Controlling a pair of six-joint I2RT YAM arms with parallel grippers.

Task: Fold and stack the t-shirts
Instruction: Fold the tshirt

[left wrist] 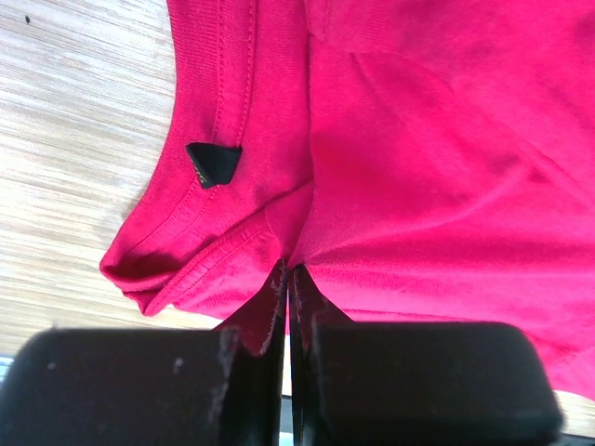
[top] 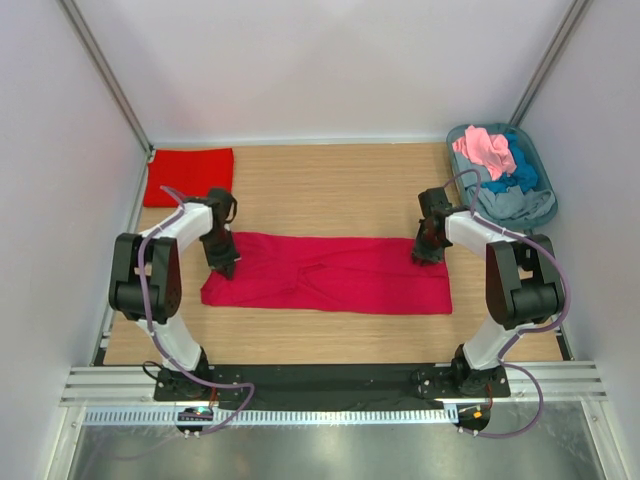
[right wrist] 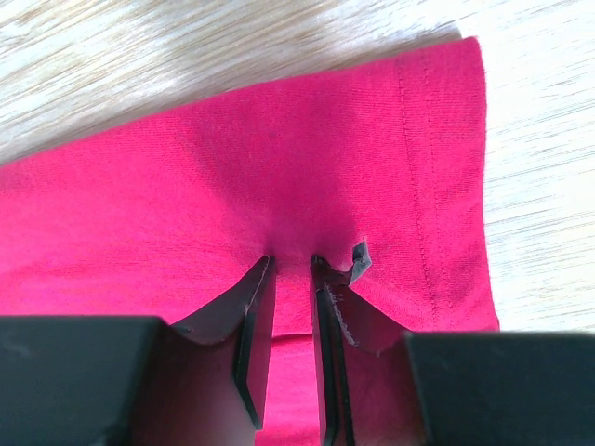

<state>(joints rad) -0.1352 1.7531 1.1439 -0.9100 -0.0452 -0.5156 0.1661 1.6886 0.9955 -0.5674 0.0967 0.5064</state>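
My left end effector (left wrist: 286, 271) is clamped tight on a thin fold of the crimson t-shirt (left wrist: 418, 167), jaws closed with cloth between them, near the collar edge and its small black label (left wrist: 212, 163). My right end effector (right wrist: 291, 262) stands narrow, part open and empty over the same shirt a little in from the stitched hem (right wrist: 454, 167).

From above, the shirt lies as a long, narrow band across the middle of the worktop (top: 330, 190), one of my arms at each end. A scarlet t-shirt (top: 190, 175), already folded, sits in the far left corner. The pink t-shirt (top: 485, 150), blue t-shirt (top: 522, 172) and grey t-shirt (top: 510, 205) wait heaped in the tub (top: 547, 178) at the far right.

The step in hand looks like drawing the band straight between its two ends, ahead of the crosswise fold that carries one end over onto the other. To do that fold well, I judge that both pinches should hold every layer, not just the top one, so the lengthwise fold does not fall open on the lift. Both ends should rise together, only just off the wood, with the cloth lightly taut between them. The wrinkle across the middle wants drawing flat first. The travelling end should come down square on the resting end, edges matched, before either grip lets go.
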